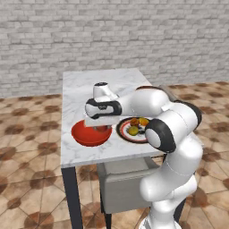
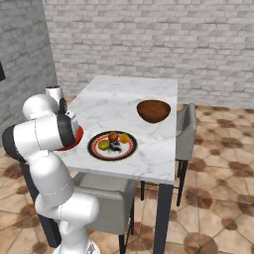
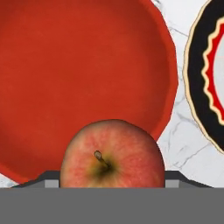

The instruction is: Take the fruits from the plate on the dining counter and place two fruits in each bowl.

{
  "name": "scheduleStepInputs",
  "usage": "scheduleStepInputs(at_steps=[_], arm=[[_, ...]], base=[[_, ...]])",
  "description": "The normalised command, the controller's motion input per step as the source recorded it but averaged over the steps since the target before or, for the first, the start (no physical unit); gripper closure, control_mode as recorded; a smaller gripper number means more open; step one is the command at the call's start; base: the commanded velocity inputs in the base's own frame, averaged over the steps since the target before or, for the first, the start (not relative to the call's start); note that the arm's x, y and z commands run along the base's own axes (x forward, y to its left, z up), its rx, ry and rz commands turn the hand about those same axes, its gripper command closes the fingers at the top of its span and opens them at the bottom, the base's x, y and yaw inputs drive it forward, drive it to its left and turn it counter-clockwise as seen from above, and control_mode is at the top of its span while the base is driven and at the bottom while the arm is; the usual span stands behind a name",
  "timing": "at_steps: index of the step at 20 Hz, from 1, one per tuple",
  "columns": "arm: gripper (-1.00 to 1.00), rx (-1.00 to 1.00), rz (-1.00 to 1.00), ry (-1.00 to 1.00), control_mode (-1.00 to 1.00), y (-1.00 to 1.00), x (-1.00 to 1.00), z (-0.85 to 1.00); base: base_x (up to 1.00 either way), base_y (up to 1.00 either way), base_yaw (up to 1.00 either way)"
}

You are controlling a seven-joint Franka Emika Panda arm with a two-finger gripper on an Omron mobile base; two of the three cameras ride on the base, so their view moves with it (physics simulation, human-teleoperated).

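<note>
Place: rendered dining corner of a home kitchen.
Walls: pale grey brick, ahead of the gripper [image 1: 102, 129].
Floor: brown patterned tiles, below it.
Furniture: marble dining counter [image 1: 89, 89] under the gripper; grey chairs [image 2: 186, 124] tucked in beyond and beneath.
Tableware: red bowl [image 1: 87, 134] directly below; patterned plate [image 2: 111, 145] beside; wooden bowl [image 2: 154, 110] well apart.

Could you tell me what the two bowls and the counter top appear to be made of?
The red bowl looks like glazed ceramic or plastic: smooth, evenly bright red, slightly glossy. The brown bowl looks wooden, going by its dark matt brown with faint streaks. The counter looks like polished marble: white with grey veins.
</note>
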Motion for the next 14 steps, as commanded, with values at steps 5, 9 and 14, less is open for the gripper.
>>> scheduleStepInputs(at_steps=[5, 9, 14], arm=[[1.00, 0.02, 0.00, -0.05, -1.00, 0.30, 0.00, -0.10], [1.00, 0.02, 0.00, -0.02, -1.00, 0.25, 0.04, -0.11], [1.00, 0.00, 0.00, 0.00, -1.00, 0.13, 0.01, -0.31]], base=[[0.00, 0.00, 0.00], [0.00, 0.00, 0.00], [0.00, 0.00, 0.00]])
